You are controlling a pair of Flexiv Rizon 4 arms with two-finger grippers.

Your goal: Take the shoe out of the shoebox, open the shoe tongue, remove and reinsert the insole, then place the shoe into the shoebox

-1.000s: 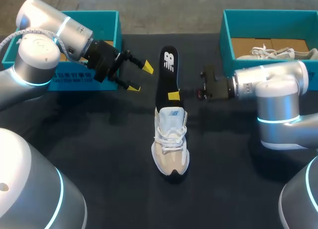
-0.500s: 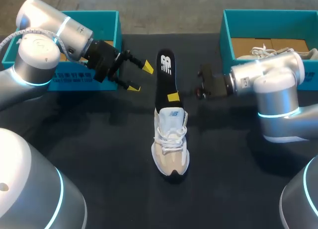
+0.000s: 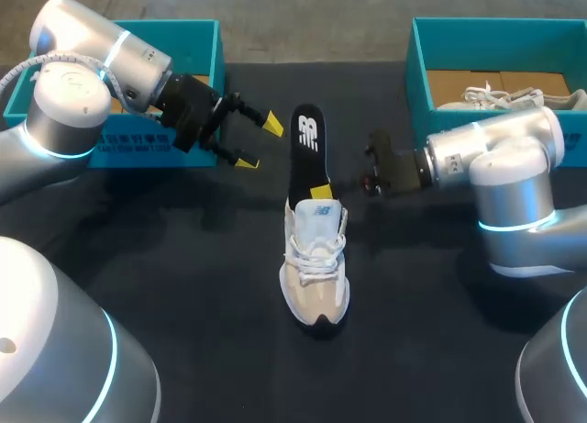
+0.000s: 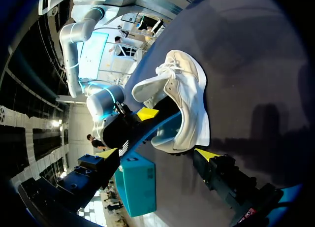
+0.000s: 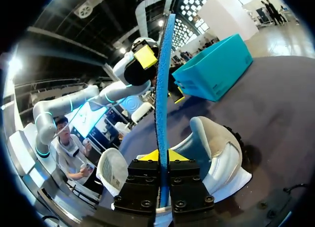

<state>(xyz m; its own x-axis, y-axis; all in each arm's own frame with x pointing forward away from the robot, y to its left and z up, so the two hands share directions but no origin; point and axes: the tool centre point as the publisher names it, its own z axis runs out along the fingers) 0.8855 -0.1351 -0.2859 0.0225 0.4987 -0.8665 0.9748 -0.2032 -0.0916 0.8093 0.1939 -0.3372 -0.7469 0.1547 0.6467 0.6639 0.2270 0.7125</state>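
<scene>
The right gripper (image 3: 323, 186), clamped on the insole (image 3: 308, 139), held it lengthwise into the sneaker (image 3: 315, 267) opening, with the left gripper (image 3: 259, 140) spread wide alongside.

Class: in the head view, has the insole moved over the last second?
Yes. The insole has slid toward the sneaker, which has not shifted; less of it now shows beyond the heel.

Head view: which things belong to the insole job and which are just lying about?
Job: shoe, insole, right gripper shut on the insole, left gripper open.
Lying about: second shoe in the right box, left box; which box serves the job is unclear.
</scene>
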